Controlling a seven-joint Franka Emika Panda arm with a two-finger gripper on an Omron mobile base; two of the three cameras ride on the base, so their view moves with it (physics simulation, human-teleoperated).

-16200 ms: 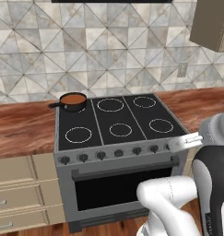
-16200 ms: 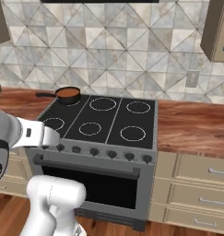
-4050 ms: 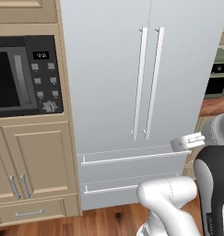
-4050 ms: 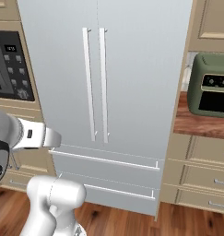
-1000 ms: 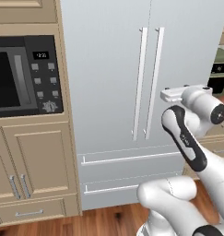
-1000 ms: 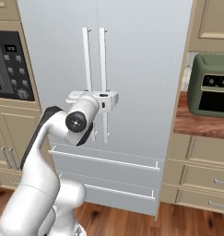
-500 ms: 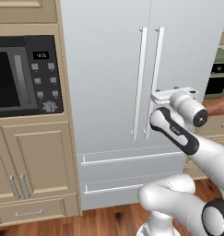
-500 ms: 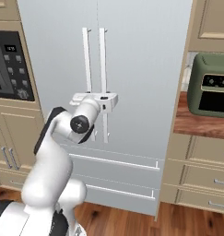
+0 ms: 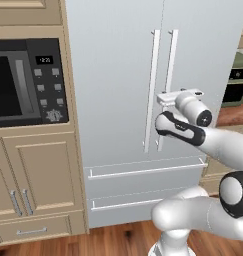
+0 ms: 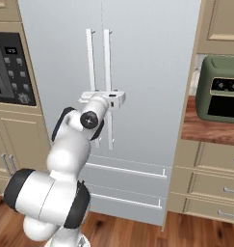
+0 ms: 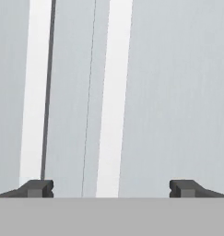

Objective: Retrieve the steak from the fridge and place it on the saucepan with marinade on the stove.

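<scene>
Gripper (image 11: 111,186), jaws spread wide and empty, faces the closed doors of the fridge (image 9: 118,75) at mid-height, straddling the right door's handle (image 11: 114,97), presumably to grasp it, since the steak is likely shut inside, unseen.
</scene>
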